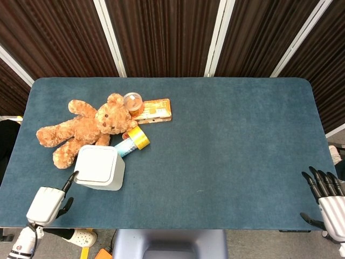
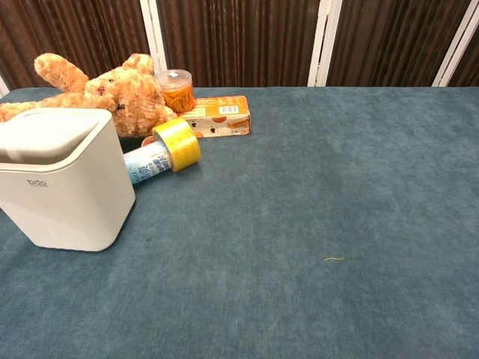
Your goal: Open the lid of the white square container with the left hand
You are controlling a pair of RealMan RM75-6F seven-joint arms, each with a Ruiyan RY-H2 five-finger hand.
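Box sits by the desk edge, near our left hand, so we can reach its lid. Both hands hold nothing, our right hand spread.

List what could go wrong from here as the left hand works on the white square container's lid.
1. The left hand sits at the table's near edge with a fingertip by the white square plastic container; a sideways push could slide the container instead of lifting its lid.
2. The container stands close against the brown teddy bear and the blue tube with the yellow tape roll; any shove could jostle them.
3. The chest view does not show the hand, so contact is hard to judge.
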